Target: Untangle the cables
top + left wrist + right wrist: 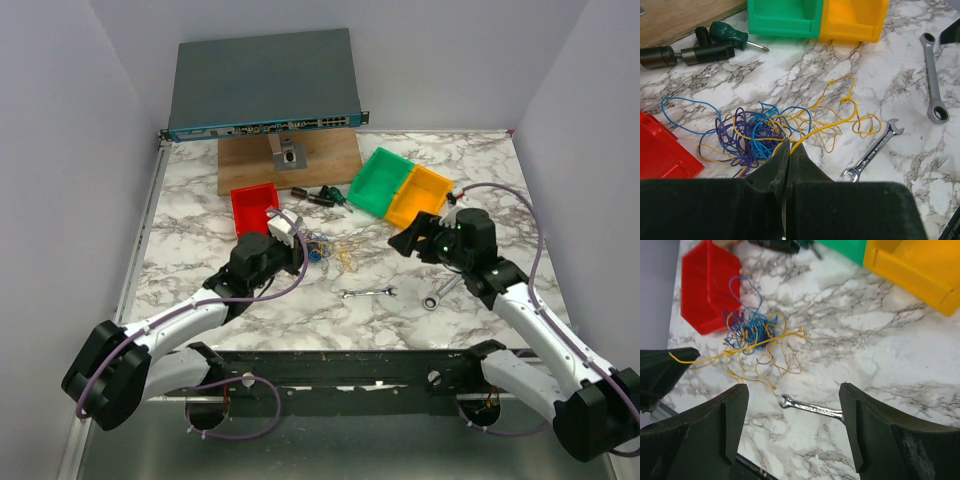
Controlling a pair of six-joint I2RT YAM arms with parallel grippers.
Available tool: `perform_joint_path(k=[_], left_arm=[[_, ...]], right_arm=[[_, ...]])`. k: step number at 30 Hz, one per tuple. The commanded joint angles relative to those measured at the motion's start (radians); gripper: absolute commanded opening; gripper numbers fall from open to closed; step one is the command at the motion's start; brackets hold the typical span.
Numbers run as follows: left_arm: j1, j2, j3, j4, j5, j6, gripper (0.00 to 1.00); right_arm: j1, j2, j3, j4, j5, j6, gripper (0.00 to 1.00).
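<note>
The cables (757, 132) lie on the marble as a loose knot of thin blue, purple and yellow wires, with yellow loops (842, 107) trailing right. My left gripper (789, 146) is shut on one yellow strand at the knot's near edge. From above, the left gripper (297, 252) sits just left of the cables (330, 250). My right gripper (404, 241) hangs open to their right, holding nothing. In the right wrist view its fingers (735, 415) frame the small silver wrench, and a taut yellow strand (740, 345) runs from the knot (752, 330) to the left gripper's tip (667, 367).
A small silver wrench (368, 292) lies in front of the cables and a ratcheting wrench (440, 292) lies further right. A red bin (255, 205), green bin (380, 180) and yellow bin (420, 195) stand behind. Screwdrivers (322, 195) lie by a wooden board (290, 160).
</note>
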State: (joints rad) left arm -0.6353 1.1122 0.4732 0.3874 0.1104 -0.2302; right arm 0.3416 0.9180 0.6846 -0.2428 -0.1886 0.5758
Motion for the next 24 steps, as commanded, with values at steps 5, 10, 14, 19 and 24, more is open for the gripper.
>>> perform_joint_path(k=[5,10,14,19,24], left_arm=[[-0.002,-0.064,-0.052,0.09,0.034,0.023,0.0],[-0.003,-0.058,-0.042,0.071,0.031,0.022,0.0],[-0.003,-0.051,-0.036,0.067,0.031,0.02,0.0],[-0.003,-0.042,-0.026,0.061,0.032,0.019,0.0],[-0.002,-0.04,-0.025,0.052,0.028,0.019,0.0]], right_arm=[[0.173,0.104,-0.143,0.233,-0.047,0.005,0.76],[0.303,0.154,-0.221,0.424,-0.019,0.034,0.75],[0.357,0.165,-0.281,0.56,-0.017,0.03,0.75],[0.415,0.252,-0.244,0.605,0.067,-0.023,0.77],[0.438,0.372,-0.199,0.725,0.146,-0.034,0.71]])
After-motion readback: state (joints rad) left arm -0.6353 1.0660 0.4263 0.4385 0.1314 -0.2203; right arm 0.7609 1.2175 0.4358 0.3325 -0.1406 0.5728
